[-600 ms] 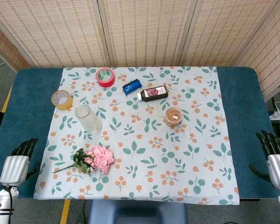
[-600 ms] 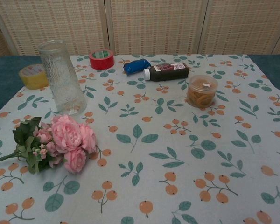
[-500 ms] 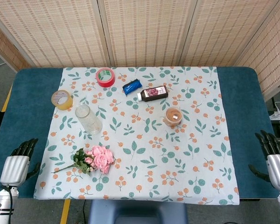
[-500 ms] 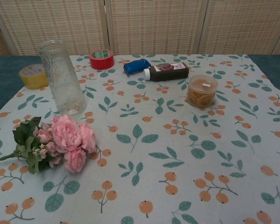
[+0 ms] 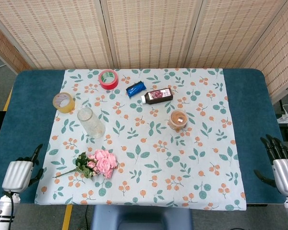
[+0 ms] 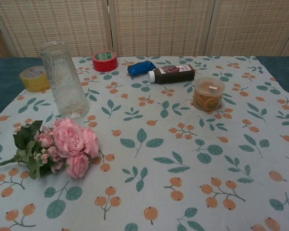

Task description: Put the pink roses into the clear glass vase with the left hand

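The pink roses [image 5: 103,163] [image 6: 70,139] lie on the floral tablecloth near its front left, with the green stem pointing left. Just behind them the clear glass vase [image 5: 90,122] [image 6: 62,79] stands upright and empty. My left hand [image 5: 20,171] hovers over the blue table edge, well left of the roses and holding nothing; most of its fingers are hidden behind its silver back. At the far right edge my right hand [image 5: 283,165] is also empty, its fingers apart. Neither hand shows in the chest view.
Along the back of the cloth are a red tape roll [image 5: 108,79], a yellow tape roll [image 5: 63,101], a blue packet [image 5: 136,88] and a dark bottle [image 5: 157,95] on its side. A small plastic tub [image 5: 178,120] sits right of centre.
The left hand has sunk slightly toward the near edge of the view. Less of the left hand's fingers shows than before. Nothing on the cloth has moved.
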{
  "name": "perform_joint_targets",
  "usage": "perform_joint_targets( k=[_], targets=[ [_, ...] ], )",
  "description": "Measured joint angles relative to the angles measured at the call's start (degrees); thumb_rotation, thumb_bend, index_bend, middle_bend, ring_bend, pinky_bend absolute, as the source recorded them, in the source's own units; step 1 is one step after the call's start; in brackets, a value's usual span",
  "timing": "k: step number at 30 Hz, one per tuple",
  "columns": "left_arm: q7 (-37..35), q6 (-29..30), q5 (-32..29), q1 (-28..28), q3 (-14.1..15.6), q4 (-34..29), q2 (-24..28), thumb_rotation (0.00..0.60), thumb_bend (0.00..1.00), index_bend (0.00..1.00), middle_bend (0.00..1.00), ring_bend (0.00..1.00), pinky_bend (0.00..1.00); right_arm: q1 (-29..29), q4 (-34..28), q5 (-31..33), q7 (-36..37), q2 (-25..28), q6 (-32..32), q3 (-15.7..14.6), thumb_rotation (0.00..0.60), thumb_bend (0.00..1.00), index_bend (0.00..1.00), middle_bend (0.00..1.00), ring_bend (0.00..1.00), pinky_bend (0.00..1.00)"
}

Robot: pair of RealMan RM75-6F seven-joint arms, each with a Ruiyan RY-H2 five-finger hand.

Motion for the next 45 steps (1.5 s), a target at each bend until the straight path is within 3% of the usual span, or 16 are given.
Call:
perform_joint_targets(
  k=[8, 19, 31, 37, 45],
  targets=[
    [3.6, -5.5, 2.6, -4.4, 0.4, -0.8, -1.5, 0.6, 0.33, 0.0, 0.99, 1.0, 1.0, 0.2, -0.1, 0.5, -0.9, -0.4, -0.4, 0.1, 0.6, 0.12, 0.02, 0.0, 0.0, 0.17],
    [6.9, -12.4, 2.2, -8.9, 0.8, -3.1, -7.3, 0.6, 0.32, 0.0, 0.99, 1.0, 1.0, 0.4, 0.0, 0.1, -0.2, 0.0, -0.8, -0.2, 0.6, 0.12, 0.03, 0.0, 0.0, 0.17],
    [7.4, -16.1, 1.5, -11.2, 1.8, -4.0, -12.2, 0.6, 0.32, 0.0, 0.98, 1.0, 1.0, 0.5, 0.2, -0.1, 0.0, 0.0, -1.0, -0.4, 0.6, 0.12, 0.03, 0.0, 0.0, 0.17],
    [7.6, -16.4, 0.1, -12.1, 0.4, 0.3, -18.1, 0.6, 0.33, 0.14, 0.99, 1.0, 1.0, 0.7, 0.2, 0.0, -0.1, 0.0, -1.5, -0.5, 0.6, 0.12, 0.03, 0.0, 0.0, 0.17],
    [6.7, -14.4, -0.1, -12.7, -0.6, 8.7, -24.8, 0.6, 0.34, 0.45, 1.0, 1.0, 1.0, 0.8, 0.1, 0.0, 0.0, 0.3, -1.8, -0.5, 0.6, 0.12, 0.03, 0.0, 0.0, 0.17]
  ],
)
